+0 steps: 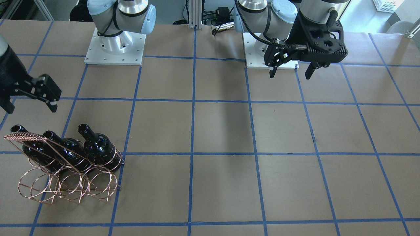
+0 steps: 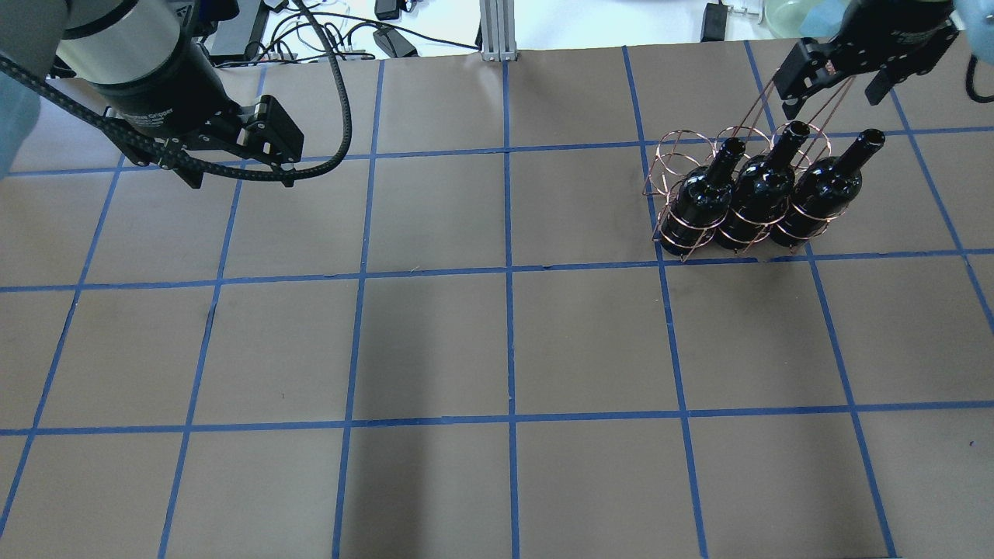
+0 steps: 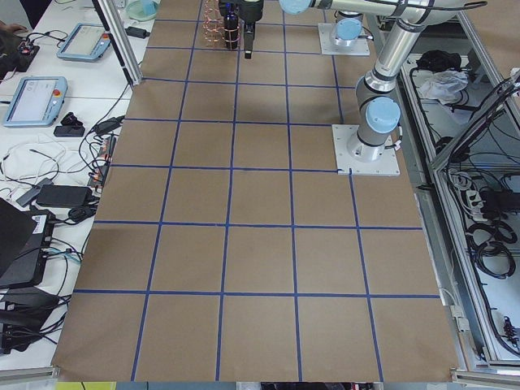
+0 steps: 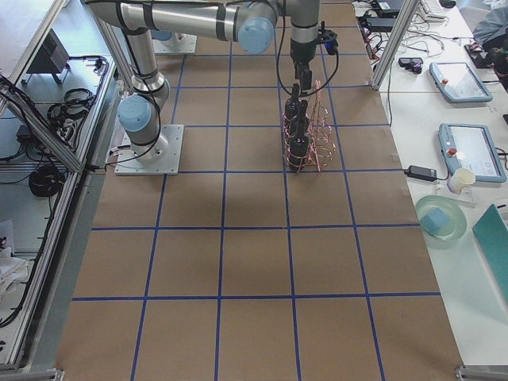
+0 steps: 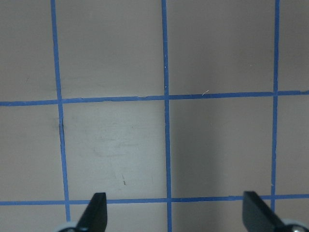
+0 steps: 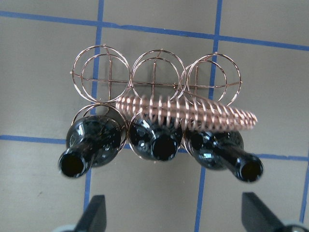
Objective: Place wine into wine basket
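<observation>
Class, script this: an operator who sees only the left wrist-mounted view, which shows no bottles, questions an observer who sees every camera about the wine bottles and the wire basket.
Operator: My view shows no bottles. Where are they?
Observer: All three wine bottles stand in the wine basket, filling its row nearer the robot.
Operator: Is the right gripper holding anything?
Observer: No. The right gripper is open above the basket, with nothing between its fingers.
</observation>
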### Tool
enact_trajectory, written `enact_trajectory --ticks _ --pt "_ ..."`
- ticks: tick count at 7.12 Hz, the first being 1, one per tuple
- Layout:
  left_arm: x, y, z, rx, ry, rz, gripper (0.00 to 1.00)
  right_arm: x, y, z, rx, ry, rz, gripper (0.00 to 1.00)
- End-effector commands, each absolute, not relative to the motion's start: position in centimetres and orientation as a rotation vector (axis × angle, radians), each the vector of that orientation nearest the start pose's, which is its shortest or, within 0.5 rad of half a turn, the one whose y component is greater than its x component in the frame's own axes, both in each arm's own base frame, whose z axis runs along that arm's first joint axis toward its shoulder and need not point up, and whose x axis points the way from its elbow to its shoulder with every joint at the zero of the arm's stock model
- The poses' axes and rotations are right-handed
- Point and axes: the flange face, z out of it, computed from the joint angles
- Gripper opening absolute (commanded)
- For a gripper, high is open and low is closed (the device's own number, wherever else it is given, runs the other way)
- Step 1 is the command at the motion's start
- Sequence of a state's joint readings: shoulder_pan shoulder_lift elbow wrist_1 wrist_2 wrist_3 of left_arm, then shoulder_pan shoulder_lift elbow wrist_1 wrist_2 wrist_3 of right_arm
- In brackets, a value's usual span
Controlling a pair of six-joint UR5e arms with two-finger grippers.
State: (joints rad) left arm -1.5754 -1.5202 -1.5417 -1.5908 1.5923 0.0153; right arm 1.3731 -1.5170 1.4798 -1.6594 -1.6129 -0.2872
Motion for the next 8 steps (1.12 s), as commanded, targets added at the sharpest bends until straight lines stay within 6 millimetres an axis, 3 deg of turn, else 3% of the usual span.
enact_trajectory --ticks 1,2,3,8 --pt "-13.3 -47.4 52.5 0.030 3.118 -0.093 1.00 4.7 -47.5 56.9 -0.051 3.196 -0.167 1.00" --pt "-13.3 -47.4 52.5 0.030 3.118 -0.095 1.00 8.4 -45.8 57.6 0.021 3.196 -0.159 1.00" --pt "-13.5 -47.4 52.5 0.033 3.123 -0.098 1.00 12.0 -45.2 57.5 -0.024 3.195 -0.169 1.00" --pt "-13.4 -46.6 53.6 0.032 3.121 -0.141 1.00 12.7 -44.9 57.0 0.043 3.187 -0.152 1.00"
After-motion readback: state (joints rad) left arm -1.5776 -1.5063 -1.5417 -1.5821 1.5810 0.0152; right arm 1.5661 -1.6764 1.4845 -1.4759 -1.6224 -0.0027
